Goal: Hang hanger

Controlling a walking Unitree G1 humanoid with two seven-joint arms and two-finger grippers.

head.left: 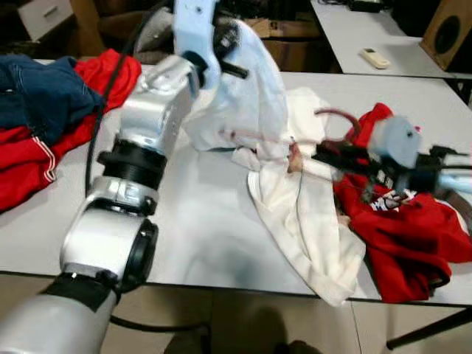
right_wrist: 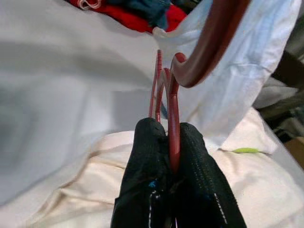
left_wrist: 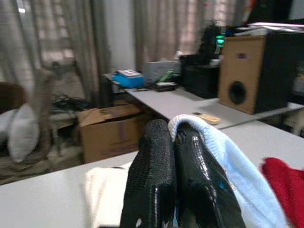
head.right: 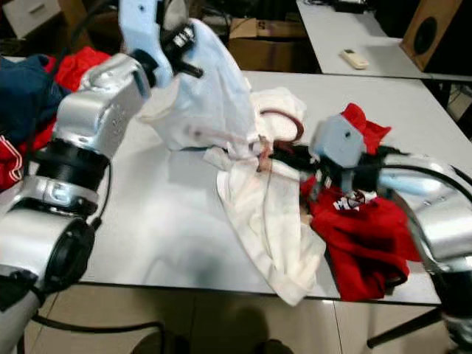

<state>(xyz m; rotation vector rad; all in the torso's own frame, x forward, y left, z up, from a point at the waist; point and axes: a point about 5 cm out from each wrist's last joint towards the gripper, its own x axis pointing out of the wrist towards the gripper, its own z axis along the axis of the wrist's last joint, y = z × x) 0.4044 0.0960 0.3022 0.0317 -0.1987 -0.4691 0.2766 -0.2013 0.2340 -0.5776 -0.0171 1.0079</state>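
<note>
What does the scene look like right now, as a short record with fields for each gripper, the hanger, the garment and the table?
left gripper: raised above the table, fingers shut on the white garment, lifting one end
right gripper: fingers shut on the dark red hanger
hanger: hook curves up over the garment, its frame reaches into the cloth
white garment: partly lifted, the rest trails across the white table and over its near edge
table: red clothes at the right, red and blue clothes at the left
</note>
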